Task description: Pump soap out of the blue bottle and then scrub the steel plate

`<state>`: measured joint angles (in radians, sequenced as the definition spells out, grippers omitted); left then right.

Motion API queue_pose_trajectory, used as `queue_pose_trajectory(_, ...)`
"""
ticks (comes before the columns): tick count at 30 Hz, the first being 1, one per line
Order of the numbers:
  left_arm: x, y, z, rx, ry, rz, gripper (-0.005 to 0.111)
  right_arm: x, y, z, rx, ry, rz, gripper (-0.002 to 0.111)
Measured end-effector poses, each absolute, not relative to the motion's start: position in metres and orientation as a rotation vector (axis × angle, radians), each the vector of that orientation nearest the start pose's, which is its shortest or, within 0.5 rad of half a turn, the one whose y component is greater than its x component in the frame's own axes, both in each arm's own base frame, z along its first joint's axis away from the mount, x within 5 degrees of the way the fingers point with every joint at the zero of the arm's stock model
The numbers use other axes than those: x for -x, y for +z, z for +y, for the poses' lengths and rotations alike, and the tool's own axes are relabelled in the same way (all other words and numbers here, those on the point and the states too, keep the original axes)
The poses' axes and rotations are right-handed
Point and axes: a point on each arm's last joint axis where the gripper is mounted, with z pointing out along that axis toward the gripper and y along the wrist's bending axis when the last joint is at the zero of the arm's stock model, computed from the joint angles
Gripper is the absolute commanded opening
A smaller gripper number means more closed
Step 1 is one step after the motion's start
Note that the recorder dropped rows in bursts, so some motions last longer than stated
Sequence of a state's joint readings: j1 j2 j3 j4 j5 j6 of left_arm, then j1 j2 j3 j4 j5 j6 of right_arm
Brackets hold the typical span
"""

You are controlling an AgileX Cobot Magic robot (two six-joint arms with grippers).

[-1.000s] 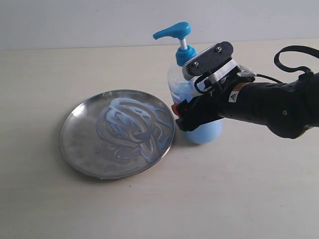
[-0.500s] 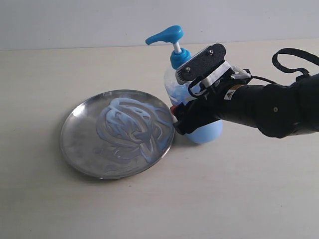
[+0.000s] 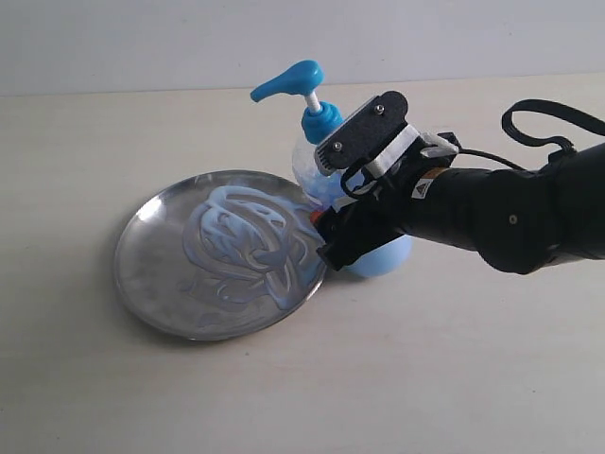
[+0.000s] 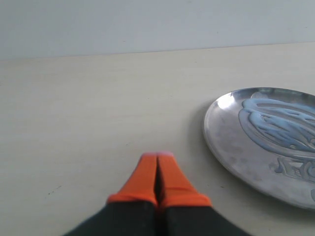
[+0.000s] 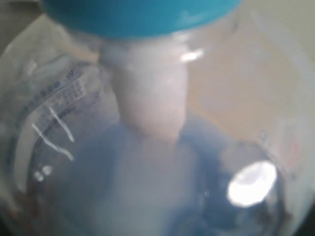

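The blue bottle (image 3: 312, 159) leans left towards the steel plate (image 3: 151, 274), its bright blue pump head (image 3: 284, 79) reaching over the plate's far edge. My right gripper (image 3: 329, 235) is shut on the bottle's body, low down by the plate's right rim. In the right wrist view the bottle (image 5: 147, 147) fills the frame, blurred, and the fingers are hidden. Pale blue soap (image 3: 248, 236) lies in swirled streaks on the plate. My left gripper (image 4: 158, 156) is shut on nothing, over bare table left of the plate (image 4: 236, 152), and is outside the exterior view.
The pale wooden table (image 3: 425, 378) runs back to a light wall (image 3: 142, 38). My right arm (image 3: 510, 218) stretches in from the right edge, low over the table.
My right gripper has carried the bottle left towards the plate and tipped it further. The pump head has swung left and down. The plate has not moved.
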<state>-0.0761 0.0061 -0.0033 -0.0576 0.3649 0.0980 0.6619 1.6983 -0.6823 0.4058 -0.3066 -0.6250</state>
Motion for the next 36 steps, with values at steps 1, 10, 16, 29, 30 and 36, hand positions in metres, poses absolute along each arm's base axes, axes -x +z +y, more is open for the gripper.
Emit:
queue_pose_trajectory(1, -0.053, 0.1812, -0.0059, -0.126, -0.041, 1.847, 0.0, -0.2544, 0.1561, 0.1845, 0.901, 0.104, 2.022, 0.0)
queue_pose_trajectory(10, -0.053, 0.1812, -0.0059, -0.126, -0.041, 1.847, 0.0, -0.2544, 0.1561, 0.1844, 0.897, 0.105, 2.024, 0.0)
queue_pose_trajectory(16, -0.053, 0.1812, -0.0059, -0.126, -0.041, 1.847, 0.0, -0.2555, 0.1566, 0.1832, 0.838, 0.111, 2.041, 0.0)
queue_pose_trajectory(29, -0.053, 0.1812, -0.0059, -0.126, -0.041, 1.847, 0.0, -0.26, 0.1531, 0.1823, 0.739, 0.114, 2.047, 0.0)
queue_pose_trajectory(30, -0.053, 0.1812, -0.0059, -0.126, -0.041, 1.847, 0.0, -0.2601, 0.1532, 0.1823, 0.732, 0.117, 2.048, 0.0)
queue_pose_trajectory(36, -0.053, 0.1812, -0.0059, -0.126, -0.041, 1.847, 0.0, -0.2602, 0.1527, 0.1822, 0.702, 0.132, 2.061, 0.0)
